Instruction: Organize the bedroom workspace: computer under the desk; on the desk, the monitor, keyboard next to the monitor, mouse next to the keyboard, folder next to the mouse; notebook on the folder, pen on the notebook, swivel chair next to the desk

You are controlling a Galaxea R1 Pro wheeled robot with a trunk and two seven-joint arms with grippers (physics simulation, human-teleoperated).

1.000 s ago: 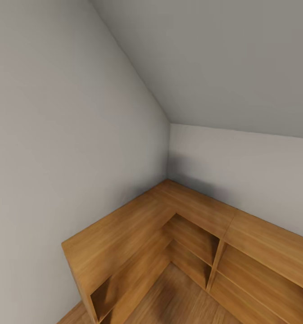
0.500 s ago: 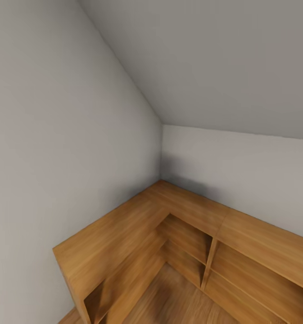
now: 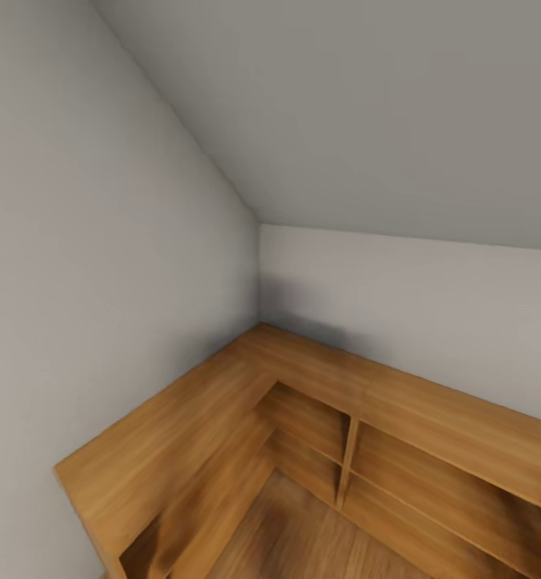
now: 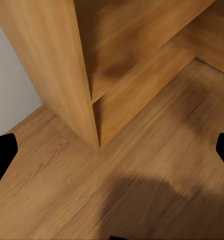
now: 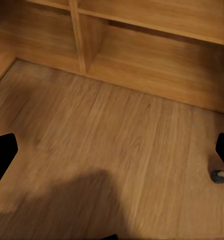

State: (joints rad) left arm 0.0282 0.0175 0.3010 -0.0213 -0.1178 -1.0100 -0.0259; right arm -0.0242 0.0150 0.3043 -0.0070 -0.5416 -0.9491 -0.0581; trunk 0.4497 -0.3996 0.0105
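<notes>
A corner of the room is faced: grey walls [image 3: 85, 265] meeting above an L-shaped light wooden shelving unit [image 3: 222, 402] with open, empty compartments. Wooden plank floor [image 3: 302, 531] is seen at its foot. None of the task's things — computer, desk, monitor, keyboard, mouse, folder, swivel chair — can be located from these views; the robot is judged to be in transit, with no placing step in hand.

In the left wrist view, the left gripper [image 4: 112, 150] hangs over the floor beside an upright end panel [image 4: 57, 70] of the shelving, its dark fingertips [image 4: 2, 155] at opposite edges, so the jaws are spread with nothing between them. In the right wrist view, the right gripper [image 5: 112, 155] is likewise spread and empty over the floor, facing the lower shelf compartments [image 5: 156, 55]. A small grey object [image 5: 219, 176] lies on the floor near one fingertip; its identity cannot be told.

Risks noted: the shelving is close on two sides, so a base turn or advance could strike an arm against a panel. The head view is blurred along its lower edge, so clearances there are poorly judged.
</notes>
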